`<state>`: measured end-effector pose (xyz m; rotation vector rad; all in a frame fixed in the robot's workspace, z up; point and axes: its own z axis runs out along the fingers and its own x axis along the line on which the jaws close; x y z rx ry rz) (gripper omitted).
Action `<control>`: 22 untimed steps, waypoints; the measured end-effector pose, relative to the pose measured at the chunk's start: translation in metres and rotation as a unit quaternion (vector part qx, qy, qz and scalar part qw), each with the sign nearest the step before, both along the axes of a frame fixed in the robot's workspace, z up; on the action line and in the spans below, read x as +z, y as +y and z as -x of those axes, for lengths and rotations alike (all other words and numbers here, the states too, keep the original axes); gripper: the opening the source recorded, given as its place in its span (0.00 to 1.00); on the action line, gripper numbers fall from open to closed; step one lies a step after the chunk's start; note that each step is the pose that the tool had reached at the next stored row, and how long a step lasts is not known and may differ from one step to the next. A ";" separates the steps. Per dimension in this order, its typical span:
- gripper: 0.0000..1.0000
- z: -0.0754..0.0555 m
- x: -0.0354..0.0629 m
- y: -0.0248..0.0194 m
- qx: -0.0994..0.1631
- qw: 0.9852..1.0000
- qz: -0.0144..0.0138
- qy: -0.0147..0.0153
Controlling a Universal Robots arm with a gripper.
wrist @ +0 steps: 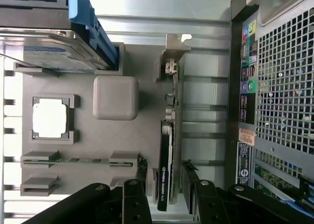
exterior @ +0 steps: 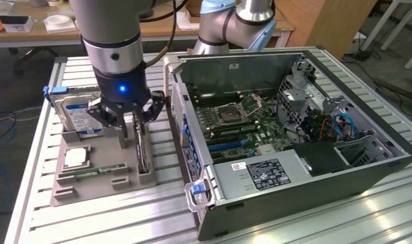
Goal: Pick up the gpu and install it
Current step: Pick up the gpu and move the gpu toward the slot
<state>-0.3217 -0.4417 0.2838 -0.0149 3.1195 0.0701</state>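
Black jaws stand wide open astride the upright gpu [wrist: 166,157] (not yet gripped).

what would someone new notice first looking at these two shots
The open computer case stands on the exterior view's right, green board bare. Beside it, the robot's open hand is down over the gpu, which stands on edge in a grey tray, a finger on each side. A blue-labelled hard drive stands at the tray's far end.
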 end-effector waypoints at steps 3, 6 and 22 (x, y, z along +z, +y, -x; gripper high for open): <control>0.41 0.000 -0.0052 -0.0001 0.000 1.000 0.000 0.000; 0.41 0.000 -0.0094 -0.0002 0.000 1.000 0.000 0.000; 0.41 -0.007 -0.0247 -0.0010 0.000 1.000 0.000 0.000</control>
